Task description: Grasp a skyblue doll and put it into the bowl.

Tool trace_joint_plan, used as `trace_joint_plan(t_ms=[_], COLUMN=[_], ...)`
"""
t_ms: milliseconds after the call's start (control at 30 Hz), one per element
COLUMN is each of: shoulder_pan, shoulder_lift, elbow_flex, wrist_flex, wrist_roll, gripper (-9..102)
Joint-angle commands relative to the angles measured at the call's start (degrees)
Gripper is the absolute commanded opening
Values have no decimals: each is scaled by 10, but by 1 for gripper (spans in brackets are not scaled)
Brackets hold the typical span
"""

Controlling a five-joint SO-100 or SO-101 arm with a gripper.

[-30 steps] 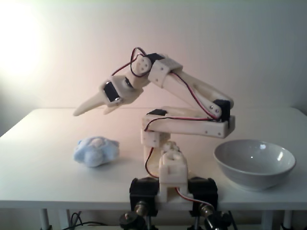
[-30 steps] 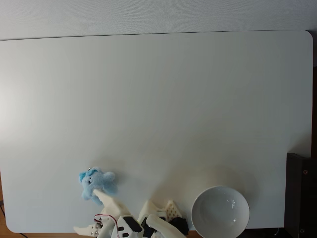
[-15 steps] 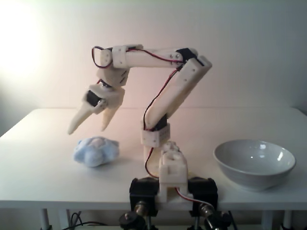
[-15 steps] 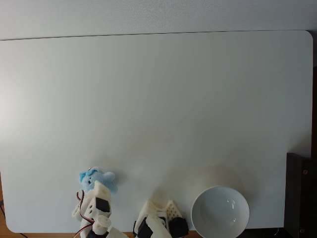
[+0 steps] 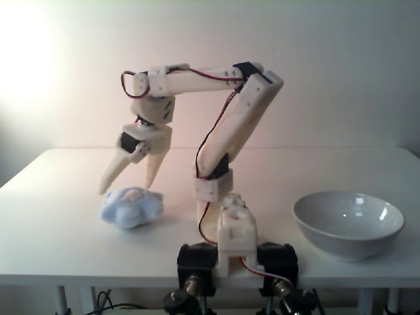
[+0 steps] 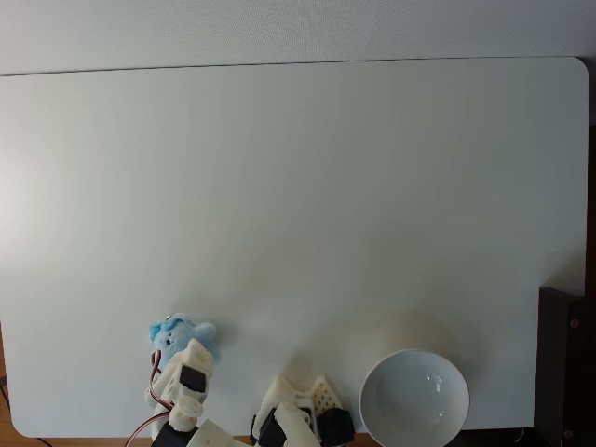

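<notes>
The doll [image 5: 131, 207] looks soft and light; the end effector [image 5: 127, 189] hangs spread and empty above, best squeezing its middle.

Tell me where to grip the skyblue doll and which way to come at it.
Grip the skyblue doll across its rounded middle, coming straight down from above. It lies low and squat on the table, wider than tall, with nothing close around it, so a top-down pinch likely closes on the soft bulk. The gripper already hangs open just above it, fingers pointing down.
</notes>
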Motion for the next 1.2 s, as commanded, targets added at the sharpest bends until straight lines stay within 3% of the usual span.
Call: trace_joint_plan(t_ms=[0,133,433,800,1033,1167], shoulder_pan=[21,33,69,69,62,68], shoulder_lift=[0,0,-10,-175,-205,-206], elbow_flex=[-19,-11,17,25,23,23], wrist_flex=[32,38,18,-100,-105,-103], wrist_roll=[-15,-25,-16,-25,-24,-25], gripper=[54,60,83,84,83,76])
